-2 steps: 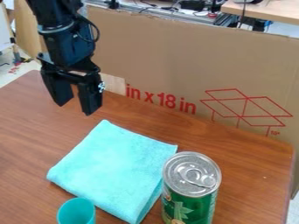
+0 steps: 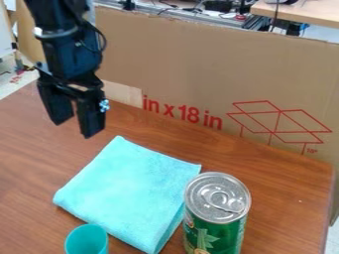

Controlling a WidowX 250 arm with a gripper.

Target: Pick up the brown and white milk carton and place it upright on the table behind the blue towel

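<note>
Upper left, gripper (image 2: 74, 130): fingers parted, apparently empty.
Lower centre: folded cloth (image 2: 129, 191), touching or near can (image 2: 217, 208); cup (image 2: 86, 240) lower left.

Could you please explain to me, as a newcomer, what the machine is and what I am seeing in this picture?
The machine is a black robot arm, seen by a fixed camera looking down at a slant. Its gripper hangs open and empty above the wooden table. Nearest to it lies a folded turquoise cloth. A green can with a silver lid stands beside the cloth, and a teal cup is at the bottom edge.
</note>
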